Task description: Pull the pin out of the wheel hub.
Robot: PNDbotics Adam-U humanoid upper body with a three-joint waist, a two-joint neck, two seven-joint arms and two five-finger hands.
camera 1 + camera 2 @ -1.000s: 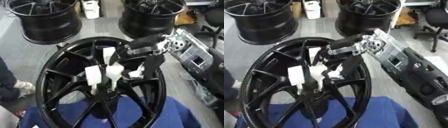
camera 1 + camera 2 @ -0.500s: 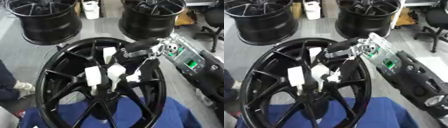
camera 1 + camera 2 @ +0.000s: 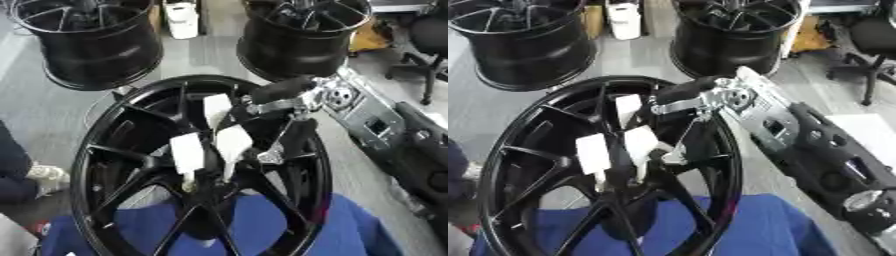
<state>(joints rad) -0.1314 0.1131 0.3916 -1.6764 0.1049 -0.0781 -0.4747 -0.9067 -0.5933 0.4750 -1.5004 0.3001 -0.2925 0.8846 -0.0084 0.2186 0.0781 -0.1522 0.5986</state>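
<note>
The right hand (image 3: 677,95) comes in from the right on its black and silver arm and sits over the middle of the black wheel hub (image 3: 105,150); its dark fingers (image 3: 278,89) point toward the white pins at the centre, but whether they are curled or straight cannot be told. Three white pins (image 3: 233,143) stand among the spokes near the hub's middle, one just beside the hand. The hub's near edge lies on a blue cloth (image 3: 315,235); two more black wheels (image 3: 96,45) stand on the floor behind.

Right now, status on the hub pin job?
Right robot hand down in the black wheel at the hub, fingers curled among the white tabs; grip unclear. Left robot hand not in view. Pin itself not discernible. Spokes crowd the hub.
</note>
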